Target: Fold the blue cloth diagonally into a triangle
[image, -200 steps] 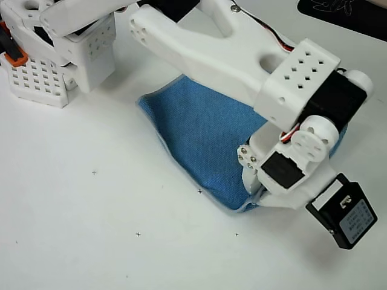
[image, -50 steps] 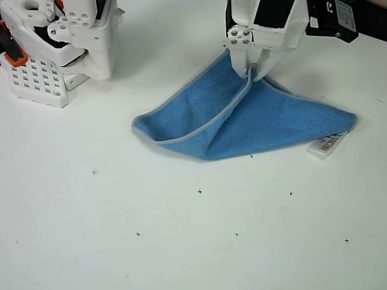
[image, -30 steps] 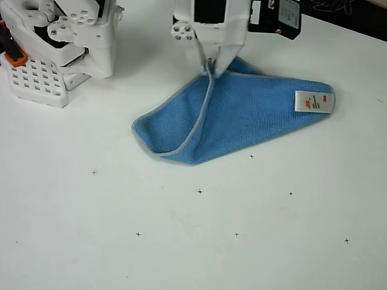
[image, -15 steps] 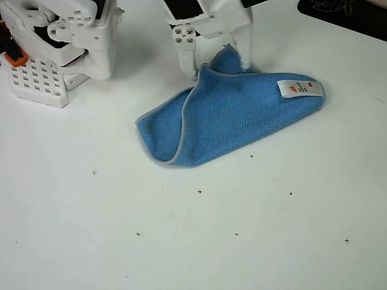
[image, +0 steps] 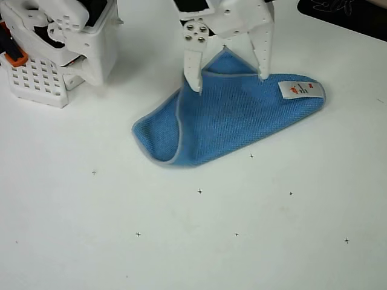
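My gripper [image: 228, 83] hangs over the top of the cloth [image: 233, 118] with its fingers [image: 192, 72] spread wide, one tip at the grey-edged fold line on the picture's left, the other near the upper corner; it pinches nothing. The cloth lies doubled on the white surface [image: 242, 229], just below the middle of the top edge, with the upper layer laid over the lower and the tag [image: 300, 89] face up at the right corner; the shape is a rough triangle, its long folded side running from lower left to right, though the left lobe bulges round and the edging of the top layer does not sit flush with the layer beneath. I judge the fold itself made and the corner released; what may be left is to flatten or square the edges, then draw clear.
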{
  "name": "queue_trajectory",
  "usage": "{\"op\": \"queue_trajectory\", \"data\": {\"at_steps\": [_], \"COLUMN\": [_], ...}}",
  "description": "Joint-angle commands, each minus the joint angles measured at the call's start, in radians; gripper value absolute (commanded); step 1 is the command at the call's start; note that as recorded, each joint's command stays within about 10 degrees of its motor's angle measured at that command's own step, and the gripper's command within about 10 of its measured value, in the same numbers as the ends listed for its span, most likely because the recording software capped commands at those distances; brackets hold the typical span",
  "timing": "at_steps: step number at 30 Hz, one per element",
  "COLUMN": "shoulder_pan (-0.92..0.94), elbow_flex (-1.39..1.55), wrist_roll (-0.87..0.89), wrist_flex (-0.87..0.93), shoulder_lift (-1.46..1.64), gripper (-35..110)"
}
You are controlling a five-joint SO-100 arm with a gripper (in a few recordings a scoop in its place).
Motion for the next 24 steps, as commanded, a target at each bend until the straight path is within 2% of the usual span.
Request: {"op": "queue_trajectory", "data": {"at_steps": [1,7,24], "shoulder_pan": [0.006,0.075,0.337], "elbow_flex": [0.028,0.192,0.506], "wrist_roll": [0.009,0.028,0.1], "wrist_flex": [0.061,0.167,0.193], "shoulder_lift": [0.173,0.38,0.816], "gripper": [45,43,39]}}
